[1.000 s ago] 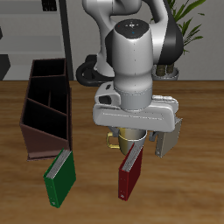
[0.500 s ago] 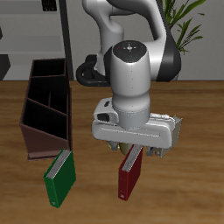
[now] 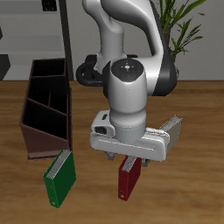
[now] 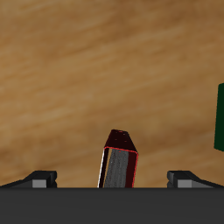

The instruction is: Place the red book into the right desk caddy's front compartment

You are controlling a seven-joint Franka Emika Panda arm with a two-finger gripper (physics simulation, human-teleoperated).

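Observation:
The red book stands upright on the wooden table near the front edge, pale page edges showing; the wrist view shows it from above. My gripper hangs directly over it, open, with the fingertips wide apart on either side of the book's top and not touching it. The right desk caddy, a long dark-brown box with partitions, stands farther back and off to the side, apart from the gripper.
A green book stands near the caddy's front end, also in the wrist view. A grey book shows just behind the gripper's body. A potted plant stands at the back.
The gripper has come down closer over the red book, its body now hiding more of the things behind it. The red book and green book have not moved.

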